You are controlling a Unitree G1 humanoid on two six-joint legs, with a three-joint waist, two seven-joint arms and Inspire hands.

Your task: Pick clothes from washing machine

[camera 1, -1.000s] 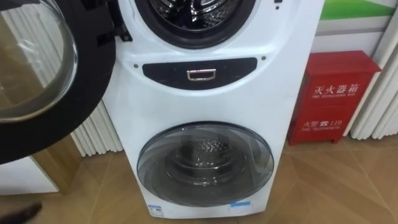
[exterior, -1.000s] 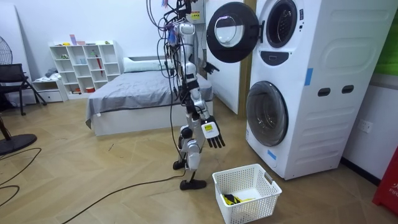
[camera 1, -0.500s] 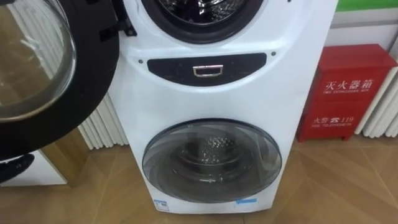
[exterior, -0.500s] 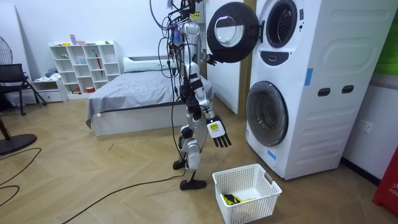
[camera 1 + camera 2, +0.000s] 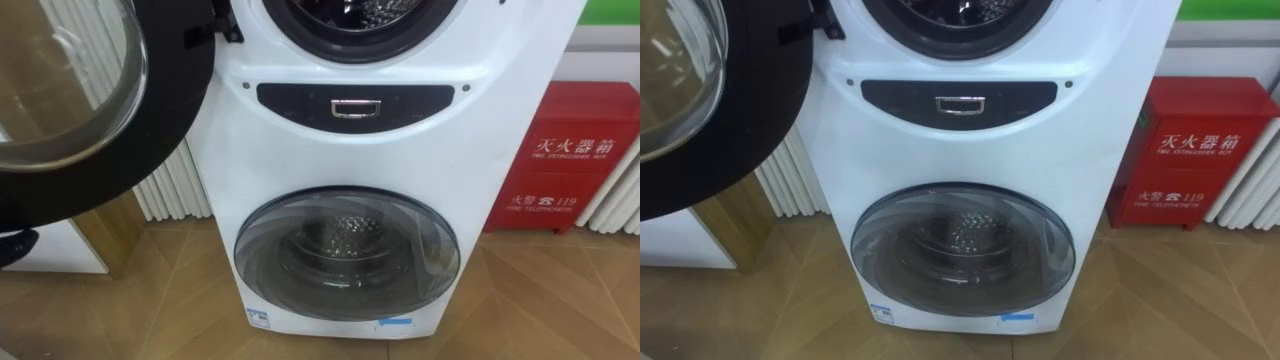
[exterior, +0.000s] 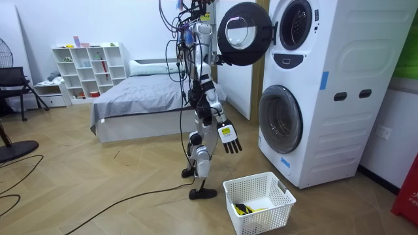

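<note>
While the right hand (image 6: 229, 138) is hanging low, fingers spread and empty, the left hand (image 6: 219, 62), fingers unreadable, is hovering high beside the round black-rimmed glass door (image 6: 242, 34). It is nearer the open upper steel drum (image 5: 350, 15) of the white stacked washing machine (image 5: 330, 150), where any clothes are lying hidden.
</note>
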